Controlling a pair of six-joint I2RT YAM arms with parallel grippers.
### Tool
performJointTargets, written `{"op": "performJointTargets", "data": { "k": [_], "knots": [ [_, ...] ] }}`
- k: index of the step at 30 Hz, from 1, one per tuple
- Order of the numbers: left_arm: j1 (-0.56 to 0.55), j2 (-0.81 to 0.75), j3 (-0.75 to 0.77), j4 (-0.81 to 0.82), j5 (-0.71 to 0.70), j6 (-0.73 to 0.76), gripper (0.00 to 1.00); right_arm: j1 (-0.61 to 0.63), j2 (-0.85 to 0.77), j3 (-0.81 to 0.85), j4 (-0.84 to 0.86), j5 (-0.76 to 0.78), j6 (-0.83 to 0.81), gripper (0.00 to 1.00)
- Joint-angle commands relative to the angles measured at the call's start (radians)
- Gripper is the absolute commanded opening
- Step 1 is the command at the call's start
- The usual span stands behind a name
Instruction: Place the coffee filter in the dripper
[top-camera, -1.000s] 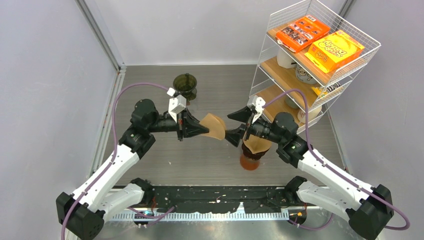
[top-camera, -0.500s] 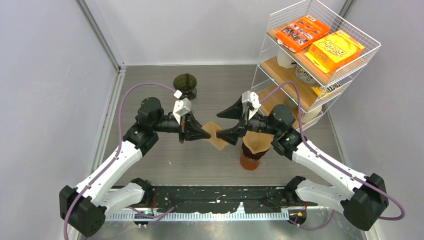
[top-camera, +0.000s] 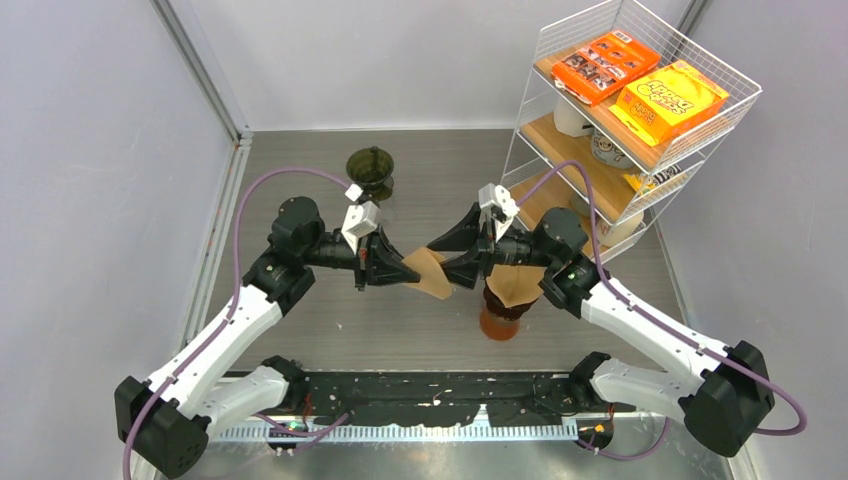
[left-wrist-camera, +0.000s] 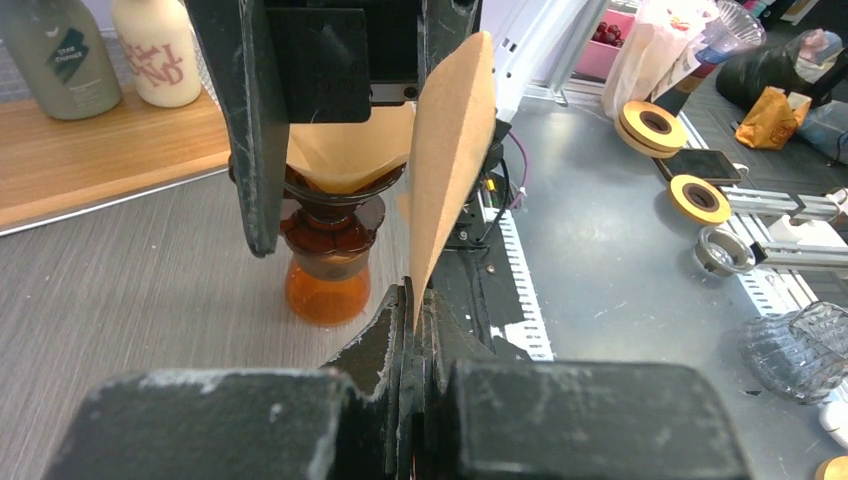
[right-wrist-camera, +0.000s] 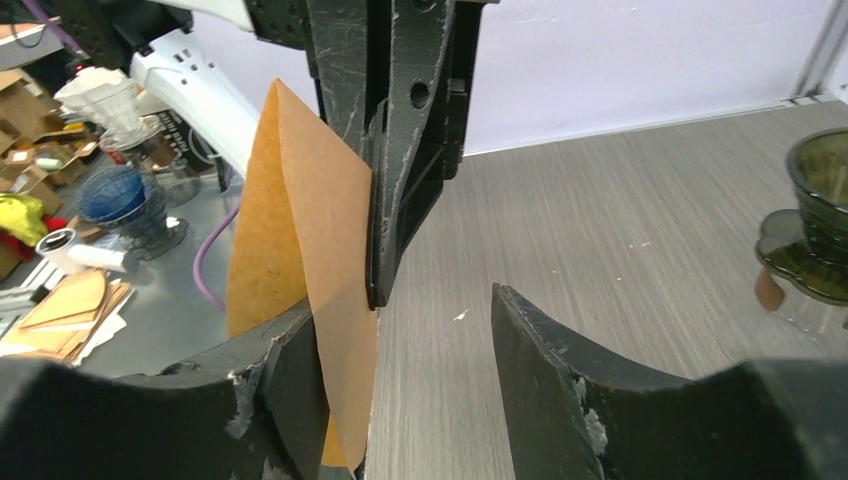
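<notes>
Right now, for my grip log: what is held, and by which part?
The left pincer pinches the coffee filter by one edge; the right pincer straddles it, open.

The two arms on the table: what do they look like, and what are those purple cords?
The left arm and right arm each have white links between chunky black joints. A purple cable loops along each to the wrist, beside a small white block. The left gripper and right gripper are black, each with two tapering, scuffed fingers.

light: bright, even — overhead | shadows: soft | focus: sharp, wrist foregrounds blurred
</notes>
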Motion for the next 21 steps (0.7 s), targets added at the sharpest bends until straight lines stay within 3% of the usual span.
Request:
{"op": "performJointTargets", "data": {
  "k": [1,6,10,16,21],
  "knots": [
    [-0.009,-0.011,0.023,0.057,0.049,0.009,0.00,0.018,0.015,0.039,0.056,-0.110,0.010,0.59],
    [-0.013,-0.008,0.023,0.081,0.067,0.007,0.00,0.035,0.020,0.042,0.056,-0.120,0.007,0.48],
    [-0.014,0.000,0.024,0.084,0.067,0.004,0.00,0.043,0.025,0.051,0.047,-0.111,0.004,0.27],
    [-0.016,-0.005,0.020,0.087,0.060,-0.003,0.00,0.047,0.010,0.052,0.021,-0.023,-0.013,0.06],
    [-0.016,-0.019,0.008,0.092,0.064,0.000,0.00,0.047,-0.012,0.051,0.000,-0.026,-0.025,0.07]
  ]
}}
